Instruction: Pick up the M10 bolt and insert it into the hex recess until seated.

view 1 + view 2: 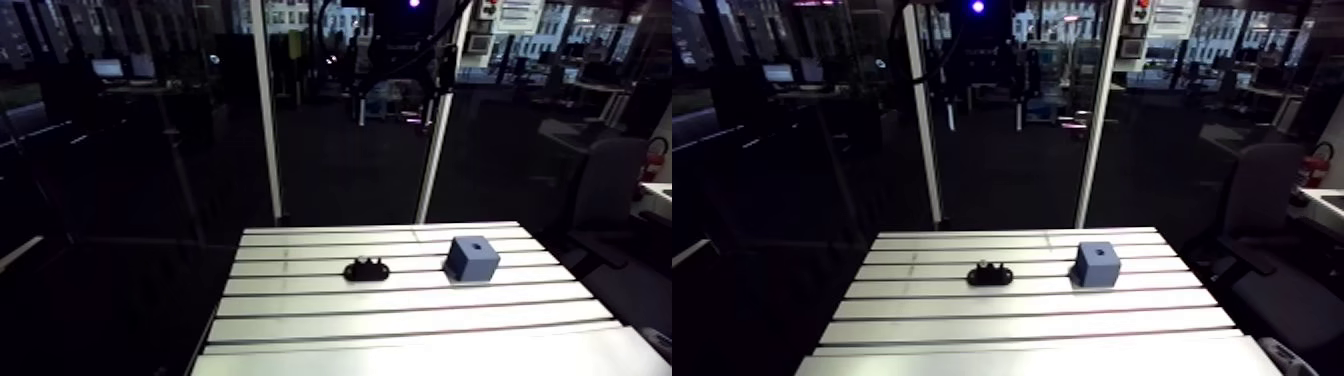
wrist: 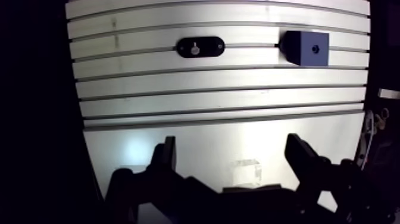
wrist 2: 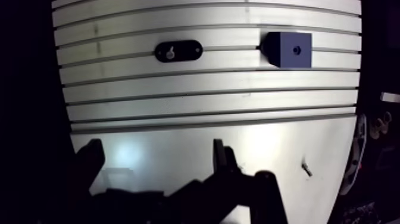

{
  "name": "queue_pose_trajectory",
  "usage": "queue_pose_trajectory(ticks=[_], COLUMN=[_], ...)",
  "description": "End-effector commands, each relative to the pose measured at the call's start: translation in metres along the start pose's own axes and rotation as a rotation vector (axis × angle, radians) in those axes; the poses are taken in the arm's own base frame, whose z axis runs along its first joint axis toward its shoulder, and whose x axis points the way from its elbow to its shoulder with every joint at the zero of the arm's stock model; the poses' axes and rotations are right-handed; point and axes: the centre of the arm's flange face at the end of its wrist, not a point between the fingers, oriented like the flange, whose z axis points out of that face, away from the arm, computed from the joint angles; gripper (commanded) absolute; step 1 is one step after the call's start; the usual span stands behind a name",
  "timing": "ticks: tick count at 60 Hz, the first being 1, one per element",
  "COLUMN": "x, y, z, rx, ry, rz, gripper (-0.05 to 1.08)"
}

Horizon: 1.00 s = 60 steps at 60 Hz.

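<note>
Pincer (image 2: pixel 232 143): fingers spread wide apart with nothing between them, poised over the bare near part of the table (image 2: pixel 208 98).

Bolt (image 2: pixel 195 49): sits in a black oval holder (image 2: pixel 211 46) on the far part of the table, well ahead of the pincer. In the wrist view it is seen end-on as a small pale spot at the holder's centre. It is not in contact with the pincer.

Block (image 2: pixel 305 49): blue cube resting on the table, in the same band of slats as the holder and clearly apart from it. In the arm view it lies to the holder's right. One face carries a small dark recess (image 2: pixel 317 49). The recess shape is too small to confirm.
</note>
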Motion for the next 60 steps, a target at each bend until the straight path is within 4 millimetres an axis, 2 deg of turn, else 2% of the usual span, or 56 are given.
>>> queue_pose_trajectory(ticks=[1, 10, 50, 60], x=[-0.008, -0.011, -0.009, -0.015], y=[-0.004, -0.017, -0.013, -0.013], z=[-0.010, -0.009, -0.011, -0.010], rx=[0.028, 0.029, 0.025, 0.027], ry=[0.053, 0.051, 0.064, 0.083], rz=[-0.169, -0.194, -0.170, -0.154], gripper=[0.00, 0.00, 0.00, 0.00])
